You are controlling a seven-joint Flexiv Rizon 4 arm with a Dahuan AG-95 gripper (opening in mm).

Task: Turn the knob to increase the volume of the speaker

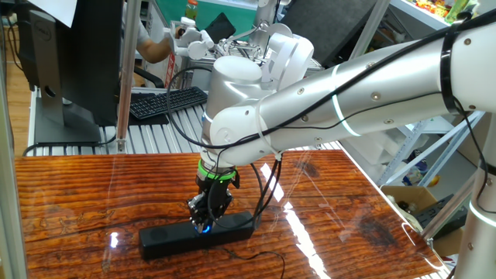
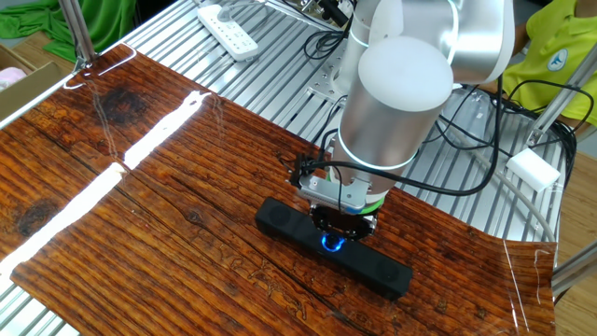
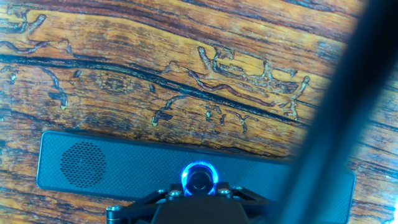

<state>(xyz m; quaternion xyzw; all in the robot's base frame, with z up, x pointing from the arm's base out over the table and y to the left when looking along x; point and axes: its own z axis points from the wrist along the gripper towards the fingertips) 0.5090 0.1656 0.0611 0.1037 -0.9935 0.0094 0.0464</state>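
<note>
Claw straight down — fingers narrowed

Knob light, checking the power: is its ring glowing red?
No, the ring around the knob on the speaker glows blue.
</note>
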